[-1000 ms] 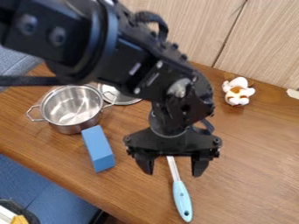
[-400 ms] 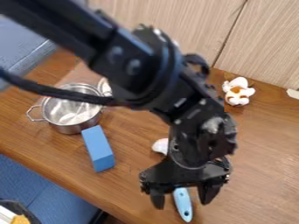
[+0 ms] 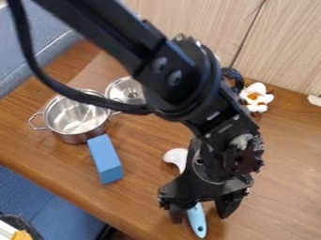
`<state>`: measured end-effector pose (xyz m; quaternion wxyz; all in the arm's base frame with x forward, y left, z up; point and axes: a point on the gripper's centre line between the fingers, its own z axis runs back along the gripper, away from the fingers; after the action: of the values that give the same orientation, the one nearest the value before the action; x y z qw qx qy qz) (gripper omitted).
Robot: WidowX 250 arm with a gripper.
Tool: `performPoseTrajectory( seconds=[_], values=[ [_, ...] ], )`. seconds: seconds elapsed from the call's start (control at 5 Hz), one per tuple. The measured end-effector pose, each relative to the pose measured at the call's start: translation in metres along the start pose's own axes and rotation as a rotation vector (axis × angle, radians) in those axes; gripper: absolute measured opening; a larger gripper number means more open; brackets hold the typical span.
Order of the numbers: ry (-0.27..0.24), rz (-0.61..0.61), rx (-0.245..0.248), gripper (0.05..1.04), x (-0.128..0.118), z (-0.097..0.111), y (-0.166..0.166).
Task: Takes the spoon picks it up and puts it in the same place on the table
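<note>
Low over the front middle of the table hangs the gripper (image 3: pixel 201 216), its two fingers apart on either side of the spoon's light blue handle. The spoon (image 3: pixel 197 220) lies on the wooden table (image 3: pixel 141 199), its white head up and to the left of the gripper and its handle end toward the table's front edge. The gripper body hides the middle of the spoon.
To the left stand a steel pot (image 3: pixel 76 117) and a blue block (image 3: pixel 105 159). A metal lid (image 3: pixel 127 90) lies behind them, partly covered by the arm. A white and brown plush toy (image 3: pixel 256 97) is at the back right.
The gripper has moved toward the front edge and somewhat right, down over the spoon's handle. The spoon's head has come into view. The spoon lies where it was.
</note>
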<state>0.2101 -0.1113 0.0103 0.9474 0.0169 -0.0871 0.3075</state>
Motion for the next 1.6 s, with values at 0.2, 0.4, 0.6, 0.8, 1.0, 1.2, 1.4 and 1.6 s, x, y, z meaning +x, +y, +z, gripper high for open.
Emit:
performPoseTrajectory(
  seconds=[0.2, 0.4, 0.6, 0.8, 1.0, 1.2, 1.4, 1.6],
  values=[
    [0.018, 0.043, -0.027, 0.695, 0.003, -0.003, 0.0],
    [0.04, 0.09, -0.05, 0.39, 0.006, -0.006, 0.003],
    [0.039, 0.063, -0.058, 0.334, 0.006, -0.006, 0.003],
    [0.038, 0.015, -0.067, 0.334, 0.006, 0.0, 0.003],
    [0.039, -0.101, -0.1, 0.334, 0.011, 0.018, -0.005],
    [0.012, -0.213, -0.164, 0.334, 0.023, 0.046, -0.024],
    [-0.007, -0.28, -0.222, 0.334, 0.034, 0.068, -0.045],
    [-0.045, -0.322, -0.278, 0.334, 0.048, 0.085, -0.077]
  ],
)
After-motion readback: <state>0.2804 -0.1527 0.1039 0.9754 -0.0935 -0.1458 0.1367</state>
